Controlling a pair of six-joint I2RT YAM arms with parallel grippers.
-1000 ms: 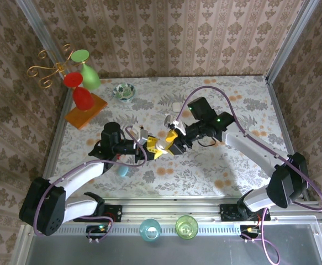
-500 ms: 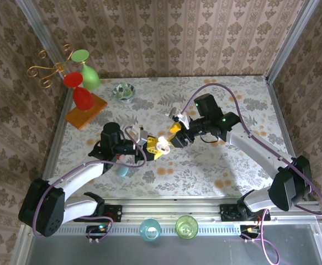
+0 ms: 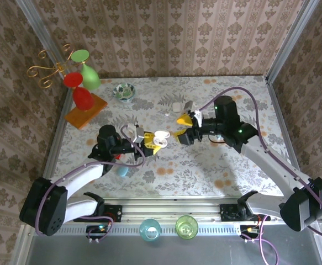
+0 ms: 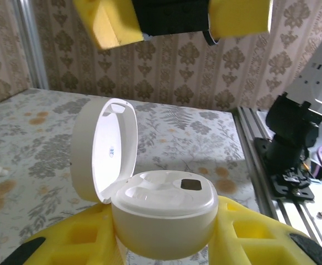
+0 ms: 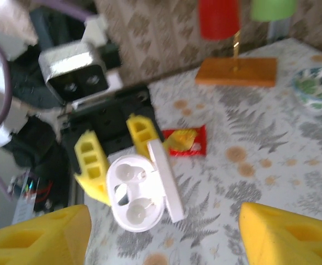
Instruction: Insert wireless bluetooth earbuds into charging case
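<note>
Nearest us, on the metal rail along the counter's near edge, stand two round tumblers, one blue (image 3: 149, 228) and one green (image 3: 186, 226). Just beyond them, toward the near-left part of the flower-printed counter (image 3: 205, 171), a rounded teal object (image 3: 122, 170) lies under the left arm. A glossy red packet (image 5: 188, 141) lies flat near it.

Over the counter's middle the left jaws, two blocky yellow plastic fingers (image 4: 260, 237), pinch the charging case (image 4: 163, 212) by its round base. The case is smooth white plastic, shaped like a pebble, with its domed lid hinged back and standing upright. Its top face has moulded hollows and a small dark square opening. Nothing sits in those hollows.

Facing the case and apart from it, the right jaws are spread wide, with nothing between their yellow fingers (image 5: 293, 232).

Further toward the far edge we see one tiny pale earbud (image 3: 167, 114) lying on the counter. Just past it is a small white rounded piece (image 3: 176, 106). A white bowl with a green pattern sits close to the far edge, left of the middle. In the far-left corner a flat orange slab (image 3: 86, 110) carries a curled gold wire stand (image 3: 50, 69). A red cup (image 3: 78, 88) and a green cup (image 3: 89, 74), both cone-shaped, hang on it.
</note>
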